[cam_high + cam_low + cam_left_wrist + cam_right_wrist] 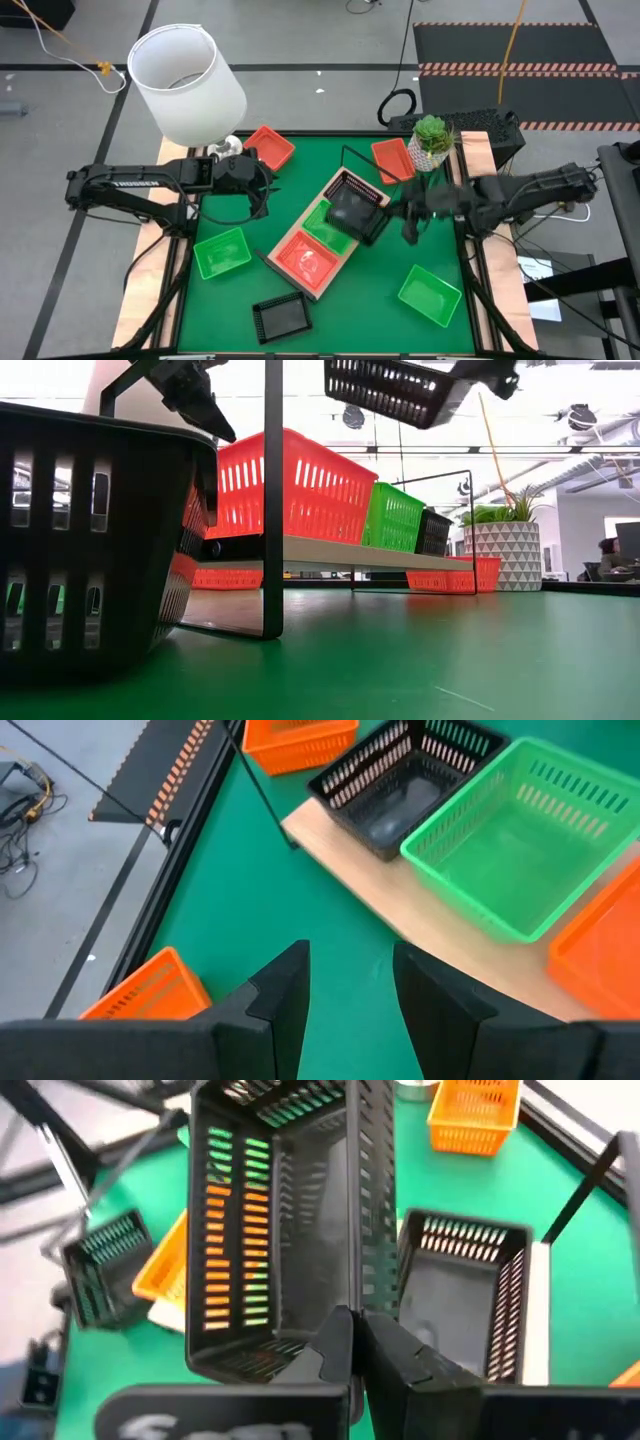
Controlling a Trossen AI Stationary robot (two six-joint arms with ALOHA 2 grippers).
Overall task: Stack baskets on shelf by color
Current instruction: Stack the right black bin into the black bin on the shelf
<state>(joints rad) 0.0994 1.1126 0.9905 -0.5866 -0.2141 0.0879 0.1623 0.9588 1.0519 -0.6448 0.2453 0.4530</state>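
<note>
Right tool (352, 1342) pinches slotted black plastic basket (280, 1230) wall; left tool (350, 995) parted, empty.

The black basket (280, 1230) held in the right gripper (355, 1345) is slotted, slightly glossy plastic; below the gripper, the shelf (420, 920) is smooth pale wood with a thin dark metal frame, and the table (400, 650) covering is matt green

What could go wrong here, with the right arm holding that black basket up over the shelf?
The right gripper pinches only one wall of the lifted black basket, which hangs tilted, so it could twist or slip. Lowered crooked, it may catch the rim of the black basket on the shelf instead of nesting, or knock the green basket beside it.
</note>
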